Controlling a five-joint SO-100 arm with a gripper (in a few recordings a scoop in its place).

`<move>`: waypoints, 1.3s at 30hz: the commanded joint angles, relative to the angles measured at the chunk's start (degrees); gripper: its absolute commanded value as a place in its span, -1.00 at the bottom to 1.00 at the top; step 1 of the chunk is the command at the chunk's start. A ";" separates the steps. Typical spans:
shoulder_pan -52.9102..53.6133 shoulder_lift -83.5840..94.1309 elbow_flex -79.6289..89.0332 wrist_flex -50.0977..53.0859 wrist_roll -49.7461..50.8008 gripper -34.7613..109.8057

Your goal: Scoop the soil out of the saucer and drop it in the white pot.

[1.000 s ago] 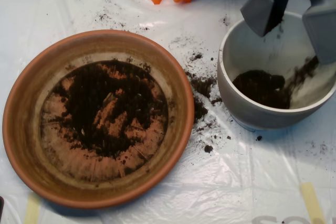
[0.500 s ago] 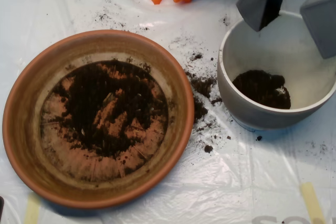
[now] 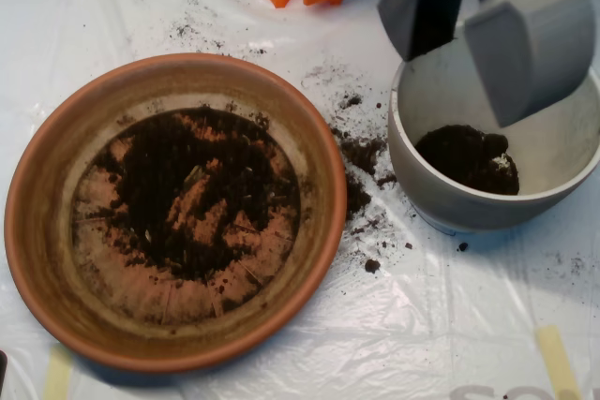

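Overhead view: the scoop (image 3: pixel 457 33) is seen spread apart and apparently emptied above the pot (image 3: pixel 412 152), where a soil heap lies. More soil (image 3: pixel 187 194) is left in the saucer (image 3: pixel 37 231). The scoop should be lowered flat there and closed fully.

The grey clamshell pincer (image 3: pixel 459 39) hangs at the upper right with its two halves spread apart, the smaller dark half to the left and the larger pale half tilted to the right.
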 commanded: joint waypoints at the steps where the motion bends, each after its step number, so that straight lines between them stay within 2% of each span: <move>1: 5.89 6.77 -0.88 0.35 0.97 0.01; 14: 20.21 21.88 30.23 -15.56 5.89 0.01; 26: 37.35 28.21 67.50 -38.23 7.21 0.01; 34: 47.64 15.12 70.58 -48.25 6.77 0.02; 39: 49.57 7.29 66.09 -48.16 6.33 0.04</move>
